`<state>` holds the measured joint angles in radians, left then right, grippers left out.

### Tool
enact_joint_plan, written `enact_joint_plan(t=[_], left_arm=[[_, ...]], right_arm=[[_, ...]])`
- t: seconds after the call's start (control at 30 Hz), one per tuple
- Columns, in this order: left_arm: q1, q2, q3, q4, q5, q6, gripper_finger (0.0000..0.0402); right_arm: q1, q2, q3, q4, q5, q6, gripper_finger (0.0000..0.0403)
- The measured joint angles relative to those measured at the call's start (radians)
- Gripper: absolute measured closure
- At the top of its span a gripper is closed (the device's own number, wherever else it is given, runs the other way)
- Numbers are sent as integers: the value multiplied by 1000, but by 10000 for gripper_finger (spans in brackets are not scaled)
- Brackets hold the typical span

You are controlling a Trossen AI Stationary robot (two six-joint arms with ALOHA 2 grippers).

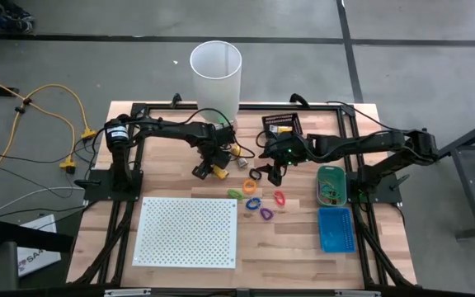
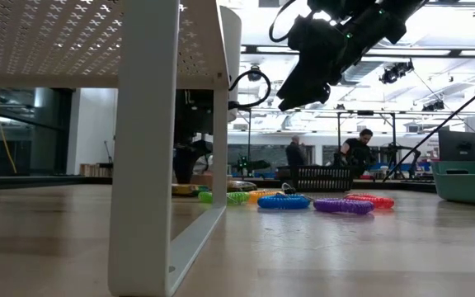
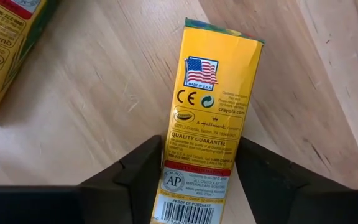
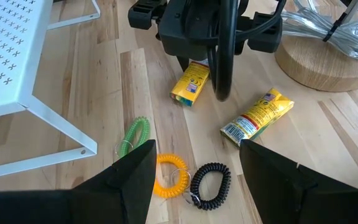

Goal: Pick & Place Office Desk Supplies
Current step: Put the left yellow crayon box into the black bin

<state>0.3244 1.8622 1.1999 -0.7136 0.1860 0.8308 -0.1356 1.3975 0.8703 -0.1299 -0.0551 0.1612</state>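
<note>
Crayon packet (image 3: 209, 118), yellow-orange, lies flat on the wooden table (image 1: 295, 247) directly beneath the left gripper (image 1: 207, 170), its near end between the two fingers (image 3: 135, 171). Long axis runs straight out from the wrist, so the jaws straddle the narrow width. Jaws stand apart on either side; firm contact cannot be confirmed. Second packet (image 4: 257, 117) lies nearby. Right gripper (image 1: 272, 175) hovers open above the coloured loops (image 1: 258, 205). Left arm clearly nearer; a straight closure should suffice.

The high camera looked straight down on the table (image 1: 180, 165); the low one sat level at its surface; both wrist cameras, close above, shared the yellow packet (image 3: 209, 118).
</note>
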Motion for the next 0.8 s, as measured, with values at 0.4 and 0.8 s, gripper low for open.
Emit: enact_joint_plan(t=[0.4, 0.8], left_arm=[[0, 0, 0, -2, 5, 0, 246], [-2, -15, 0, 10, 46, -1, 248]], right_arm=[[0, 0, 0, 0, 0, 0, 183], [0, 0, 0, 1, 0, 0, 183]])
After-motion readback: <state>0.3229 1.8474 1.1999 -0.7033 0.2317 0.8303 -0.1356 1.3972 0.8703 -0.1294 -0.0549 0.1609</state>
